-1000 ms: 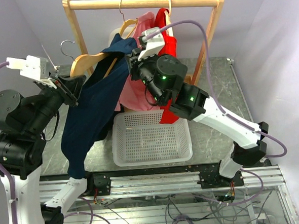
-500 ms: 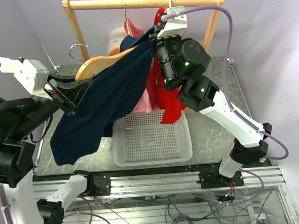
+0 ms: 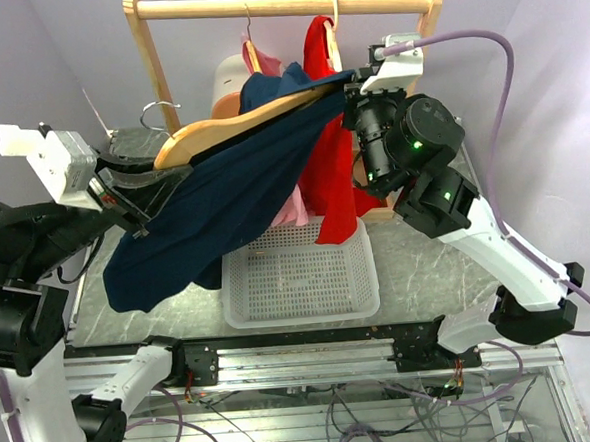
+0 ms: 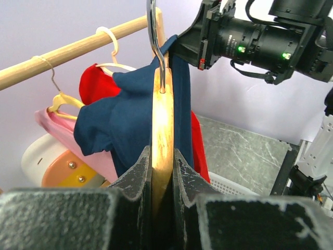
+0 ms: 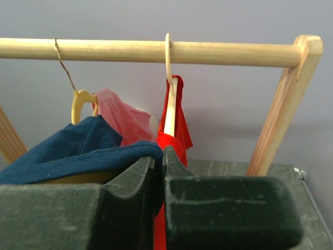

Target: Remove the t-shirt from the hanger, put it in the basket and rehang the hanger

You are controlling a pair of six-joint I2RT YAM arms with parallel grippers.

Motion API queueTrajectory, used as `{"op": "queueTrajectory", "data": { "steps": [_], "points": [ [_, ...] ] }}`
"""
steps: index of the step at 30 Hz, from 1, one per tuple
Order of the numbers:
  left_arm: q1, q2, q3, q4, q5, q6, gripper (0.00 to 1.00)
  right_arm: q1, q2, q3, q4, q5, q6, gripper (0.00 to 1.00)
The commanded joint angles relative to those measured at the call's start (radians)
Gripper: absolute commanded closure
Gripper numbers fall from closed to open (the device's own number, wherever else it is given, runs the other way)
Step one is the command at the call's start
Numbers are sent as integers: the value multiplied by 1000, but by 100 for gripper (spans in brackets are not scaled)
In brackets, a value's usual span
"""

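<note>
Closest in, a white basket (image 3: pixel 301 311) sits on the table in front of the wooden rack (image 3: pixel 282 3). Just left of it and higher up, the left gripper (image 4: pixel 162 156) is clamped tight on the lower end of the wooden hanger (image 4: pixel 162 117); both pads are squeezing the wood. The hanger is off the rack's rail, lying nearly level in front of it, with its metal hook free in the air.

The navy t-shirt (image 3: pixel 223 185) isn't off yet; it's draped over that hanger in front of the rack, and most of the cloth sags down past the basket's left edge. At the hanger's other end, closer to the rack's right post, the right gripper (image 5: pixel 158 161) is pinched shut on a fold of the navy fabric, pulled up near the rail.

Behind all that, a red top (image 3: pixel 327 169) hangs from the rail on a pale hanger, with a pink one (image 3: pixel 290 211) beside it toward the rack's left post; both are partly hidden by the navy shirt.
</note>
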Motion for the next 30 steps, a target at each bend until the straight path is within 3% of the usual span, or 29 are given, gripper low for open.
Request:
{"op": "queueTrajectory", "data": {
  "steps": [1, 6, 9, 14, 23, 30],
  "points": [
    [1, -95, 7, 130, 81, -6, 93, -95, -89, -31, -69, 271, 2, 100],
    [1, -97, -37, 259, 285, -72, 93, -97, -100, -34, -71, 281, -17, 100],
    [2, -105, -68, 328, 320, -124, 93, -96, -96, -25, -67, 287, -28, 100],
    [2, -137, -95, 347, 122, -107, 93, -95, -109, -11, -236, 208, 147, 100],
    [1, -170, -236, 584, -278, -186, 93, -76, -87, 34, -453, -539, 393, 100],
    [1, -125, -277, 575, -525, -208, 87, 24, 10, 112, -510, -795, 380, 100]
  ]
}}
